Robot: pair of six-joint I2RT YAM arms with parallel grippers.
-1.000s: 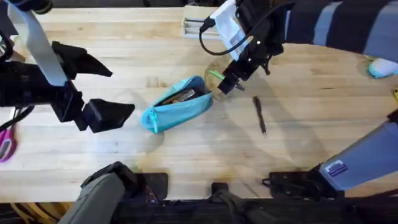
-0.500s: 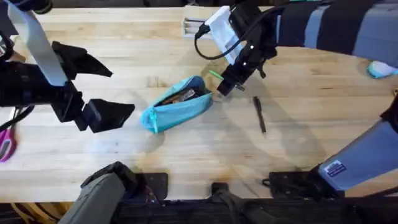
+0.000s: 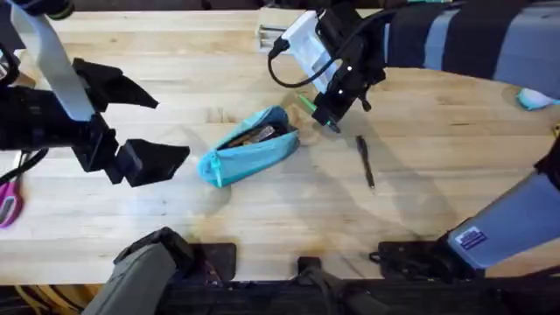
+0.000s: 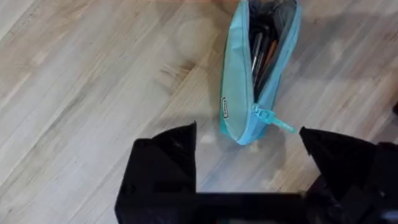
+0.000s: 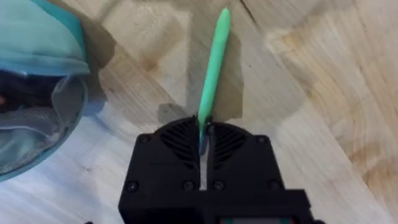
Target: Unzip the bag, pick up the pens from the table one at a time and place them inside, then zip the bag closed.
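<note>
- Lifted green pen slightly since a second ago; right gripper clamped on it.
- Open pencil pouch just beside, toward table left edge.
- Left gripper spread wide, idle.

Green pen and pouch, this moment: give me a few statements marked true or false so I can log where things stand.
1. The right gripper is shut on the green pen. True.
2. The bag is zipped closed. False: its zipper is open, with items visible inside.
3. The black pen lies on the table. True.
4. The left gripper holds the bag's zipper pull. False: it is open, holding nothing.
5. The green pen is already inside the bag. False: it is held beside the bag's open end.
</note>
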